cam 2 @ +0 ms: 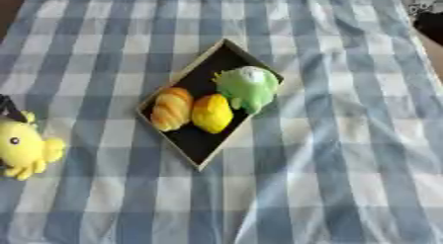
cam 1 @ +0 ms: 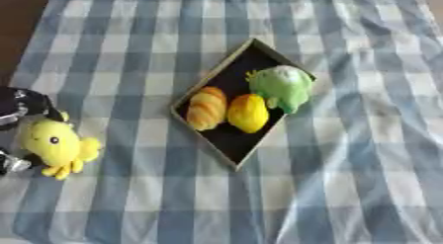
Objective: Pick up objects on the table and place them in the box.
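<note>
A shallow black box [cam 1: 227, 139] with a tan rim lies askew at the middle of the checked cloth. Inside it lie a golden croissant [cam 1: 207, 108], a yellow lemon-shaped piece [cam 1: 247, 112] and a green plush piece [cam 1: 283, 85], which overlaps the box's right rim. At the left edge, a yellow plush toy [cam 1: 54, 144] with a black eye and small legs sits in my left hand [cam 1: 19, 105]. Black fingers show above the toy and below it, curled round it. My right hand shows only in the right eye view.
The blue and white checked cloth [cam 1: 346, 179] covers most of the table, with bare cloth right of and in front of the box. My dark and silver right hand sits at the upper right corner. Dark tabletop [cam 1: 19, 20] shows at the upper left.
</note>
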Controlling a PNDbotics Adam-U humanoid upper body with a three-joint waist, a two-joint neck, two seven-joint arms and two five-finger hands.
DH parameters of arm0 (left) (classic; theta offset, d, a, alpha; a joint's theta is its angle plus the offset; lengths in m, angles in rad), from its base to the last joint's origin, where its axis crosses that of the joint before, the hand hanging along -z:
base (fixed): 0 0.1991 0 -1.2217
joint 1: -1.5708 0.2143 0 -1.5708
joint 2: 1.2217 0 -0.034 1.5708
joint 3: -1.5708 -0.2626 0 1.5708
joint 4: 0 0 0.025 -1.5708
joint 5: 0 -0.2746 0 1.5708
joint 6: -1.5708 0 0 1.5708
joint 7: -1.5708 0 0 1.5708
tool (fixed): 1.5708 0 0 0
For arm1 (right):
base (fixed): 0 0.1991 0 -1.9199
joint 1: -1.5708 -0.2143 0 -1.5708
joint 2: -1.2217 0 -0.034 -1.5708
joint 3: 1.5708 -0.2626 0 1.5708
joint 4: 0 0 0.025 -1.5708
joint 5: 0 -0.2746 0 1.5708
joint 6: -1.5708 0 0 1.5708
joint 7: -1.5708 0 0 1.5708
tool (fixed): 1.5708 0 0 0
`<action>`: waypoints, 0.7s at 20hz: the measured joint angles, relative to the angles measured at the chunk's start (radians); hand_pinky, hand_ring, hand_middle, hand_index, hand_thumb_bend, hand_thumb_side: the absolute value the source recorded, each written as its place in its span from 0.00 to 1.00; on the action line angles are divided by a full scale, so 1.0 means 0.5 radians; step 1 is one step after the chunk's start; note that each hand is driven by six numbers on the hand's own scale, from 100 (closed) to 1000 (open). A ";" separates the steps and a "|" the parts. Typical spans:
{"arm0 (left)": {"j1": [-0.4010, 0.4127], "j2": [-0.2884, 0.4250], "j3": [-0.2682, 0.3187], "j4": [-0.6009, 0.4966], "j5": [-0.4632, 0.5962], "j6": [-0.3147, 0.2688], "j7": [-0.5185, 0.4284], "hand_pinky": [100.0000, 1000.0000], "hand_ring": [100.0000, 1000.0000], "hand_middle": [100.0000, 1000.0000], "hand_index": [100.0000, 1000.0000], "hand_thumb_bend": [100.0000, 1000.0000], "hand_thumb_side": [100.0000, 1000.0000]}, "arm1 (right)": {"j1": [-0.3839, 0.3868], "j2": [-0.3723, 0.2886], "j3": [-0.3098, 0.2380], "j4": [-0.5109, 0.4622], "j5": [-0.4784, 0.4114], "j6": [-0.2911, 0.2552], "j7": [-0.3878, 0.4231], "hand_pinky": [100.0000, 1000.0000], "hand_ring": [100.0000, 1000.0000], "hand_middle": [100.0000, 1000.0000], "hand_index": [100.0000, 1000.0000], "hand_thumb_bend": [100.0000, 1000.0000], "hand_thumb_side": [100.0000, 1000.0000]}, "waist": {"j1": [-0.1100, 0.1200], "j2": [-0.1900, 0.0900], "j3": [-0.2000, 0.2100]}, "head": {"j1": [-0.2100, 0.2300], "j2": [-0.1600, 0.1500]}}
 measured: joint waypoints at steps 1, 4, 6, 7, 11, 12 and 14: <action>0.001 0.000 -0.001 -0.005 0.012 0.001 0.003 0.70 0.66 0.53 0.64 0.26 0.00 | 0.005 0.000 0.000 0.000 -0.001 0.002 -0.002 0.88 0.97 0.90 0.86 0.00 0.41 | 0.000 0.000 0.000 | 0.000 0.000; 0.003 0.000 0.023 -0.108 0.030 0.003 -0.006 0.69 0.65 0.52 0.62 0.26 0.00 | 0.012 0.001 -0.001 0.000 -0.001 0.009 -0.009 0.88 0.96 0.89 0.86 0.00 0.41 | 0.000 0.000 0.000 | 0.000 0.000; -0.013 0.000 0.062 -0.217 0.054 0.018 -0.015 0.68 0.65 0.52 0.61 0.26 0.00 | 0.013 0.001 -0.005 0.000 -0.001 0.015 -0.016 0.88 0.96 0.89 0.86 0.00 0.40 | 0.001 0.000 0.003 | -0.001 0.000; -0.039 0.002 0.083 -0.274 0.076 0.028 -0.016 0.68 0.64 0.52 0.61 0.26 0.00 | 0.013 0.001 -0.008 0.000 -0.001 0.016 -0.018 0.88 0.96 0.89 0.86 0.00 0.40 | 0.003 0.000 0.004 | -0.002 0.000; -0.292 0.000 0.114 -0.440 0.210 0.036 -0.022 0.67 0.64 0.52 0.61 0.23 0.00 | 0.012 0.001 -0.014 0.000 -0.001 0.016 -0.034 0.88 0.96 0.89 0.86 0.00 0.39 | 0.017 -0.002 0.007 | -0.022 0.001; -0.384 -0.008 0.105 -0.458 0.256 0.028 -0.031 0.67 0.64 0.52 0.61 0.22 0.00 | 0.012 0.001 -0.014 0.000 -0.001 0.016 -0.035 0.88 0.96 0.89 0.86 0.00 0.39 | 0.019 -0.002 0.008 | -0.029 0.001; -0.553 -0.054 0.063 -0.472 0.342 0.014 -0.068 0.67 0.63 0.52 0.61 0.21 0.00 | 0.011 0.001 -0.014 0.000 -0.001 0.017 -0.036 0.88 0.96 0.89 0.86 0.00 0.39 | 0.025 -0.002 0.009 | -0.045 0.002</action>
